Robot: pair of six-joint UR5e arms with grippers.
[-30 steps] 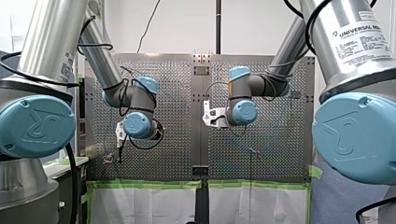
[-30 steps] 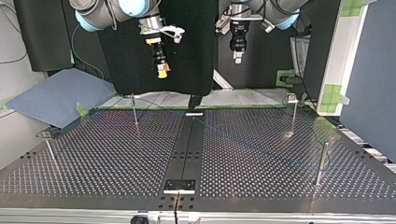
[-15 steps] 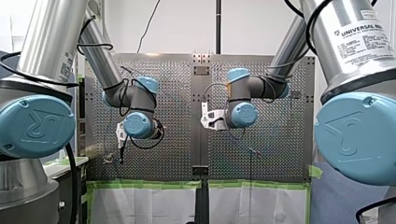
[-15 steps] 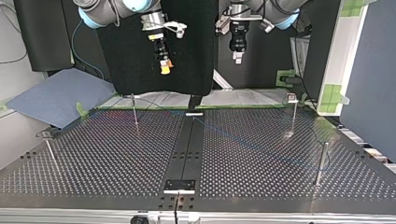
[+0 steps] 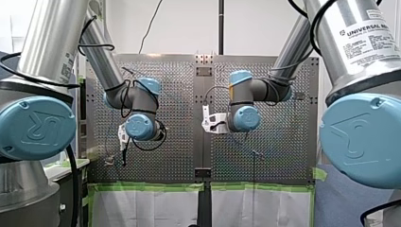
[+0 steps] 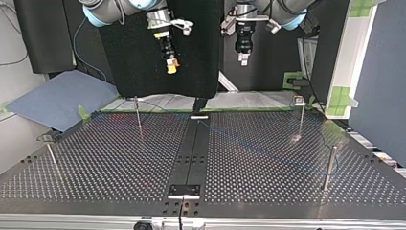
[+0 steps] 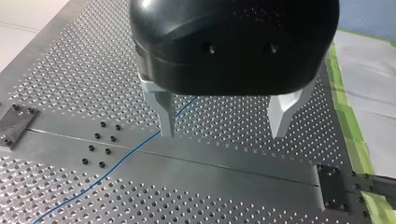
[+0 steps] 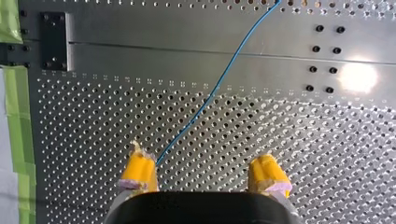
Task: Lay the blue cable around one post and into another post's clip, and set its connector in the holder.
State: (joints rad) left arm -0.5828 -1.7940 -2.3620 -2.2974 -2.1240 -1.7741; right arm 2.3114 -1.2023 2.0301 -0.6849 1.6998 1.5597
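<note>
My right claw (image 8: 203, 164) hangs spread above blue cable (image 8: 219, 84).

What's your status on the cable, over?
Left hand open, right hand open, both above the table, empty. Blue cable lies flat on the table beneath them. Nothing seen blocking.
</note>
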